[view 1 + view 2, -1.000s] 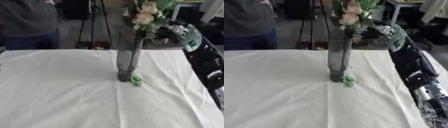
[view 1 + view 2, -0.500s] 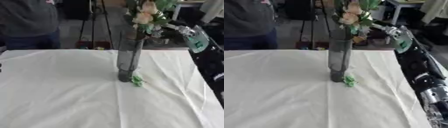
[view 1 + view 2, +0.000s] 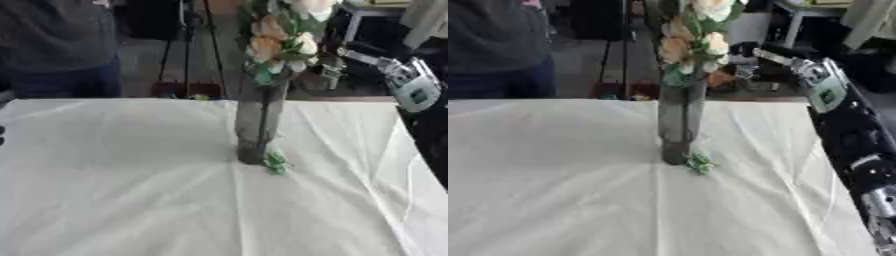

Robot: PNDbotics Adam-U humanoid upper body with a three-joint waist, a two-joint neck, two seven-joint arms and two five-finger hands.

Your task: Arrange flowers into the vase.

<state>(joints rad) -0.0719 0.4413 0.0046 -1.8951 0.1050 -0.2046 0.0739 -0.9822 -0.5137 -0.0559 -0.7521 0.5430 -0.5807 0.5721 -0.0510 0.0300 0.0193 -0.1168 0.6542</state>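
Our right hand [image 3: 745, 62] hangs at about two o'clock from the vase [image 3: 677, 122], beside the flowers [image 3: 689, 42]; we cannot tell whether its fingers are curled or straight. Over the last second our arm has swung outward and the hand has drawn back from the blooms, so we judge the stems placed and let go. That tall grey vase stands mid-table on the white cloth [image 3: 553, 190], a green sprig [image 3: 700, 163] at its foot. We read no writing anywhere.
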